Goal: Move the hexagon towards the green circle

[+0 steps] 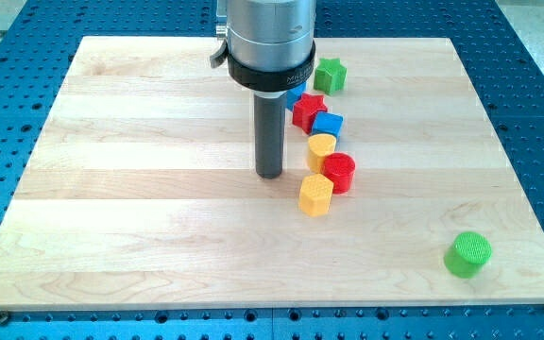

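Note:
The yellow hexagon (316, 195) lies near the board's middle, at the lower end of a cluster of blocks. The green circle (467, 254) stands alone near the view's bottom right. My tip (269, 175) rests on the board just left of the cluster, a little up and to the left of the yellow hexagon, with a small gap between them. A red circle (339, 172) touches the hexagon on its upper right.
Above the hexagon sit a yellow rounded block (322, 147), a blue block (328, 124), a red star (308, 110) and a green star (330, 75). Another blue block (297, 93) is partly hidden behind the arm. The wooden board (140, 217) ends at a blue perforated table.

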{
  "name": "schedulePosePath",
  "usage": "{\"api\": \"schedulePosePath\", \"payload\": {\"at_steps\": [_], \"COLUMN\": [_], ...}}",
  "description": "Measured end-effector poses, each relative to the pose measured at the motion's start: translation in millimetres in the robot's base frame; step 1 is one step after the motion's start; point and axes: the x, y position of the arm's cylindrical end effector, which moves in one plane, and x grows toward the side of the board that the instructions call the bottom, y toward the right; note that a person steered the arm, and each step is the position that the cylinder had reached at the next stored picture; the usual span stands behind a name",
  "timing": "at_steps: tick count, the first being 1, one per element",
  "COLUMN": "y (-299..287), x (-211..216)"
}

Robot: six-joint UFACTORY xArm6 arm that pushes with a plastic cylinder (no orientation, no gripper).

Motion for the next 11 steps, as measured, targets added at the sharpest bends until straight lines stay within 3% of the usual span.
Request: {"api": "schedulePosePath", "payload": {"at_steps": [3,4,5,6,8,11], "y": [-20.6,-67.8,-10.1,-2.9,104.1,111.7], "x": [-14.3,-16.2,8.0,40.4,71.1,28.9]}}
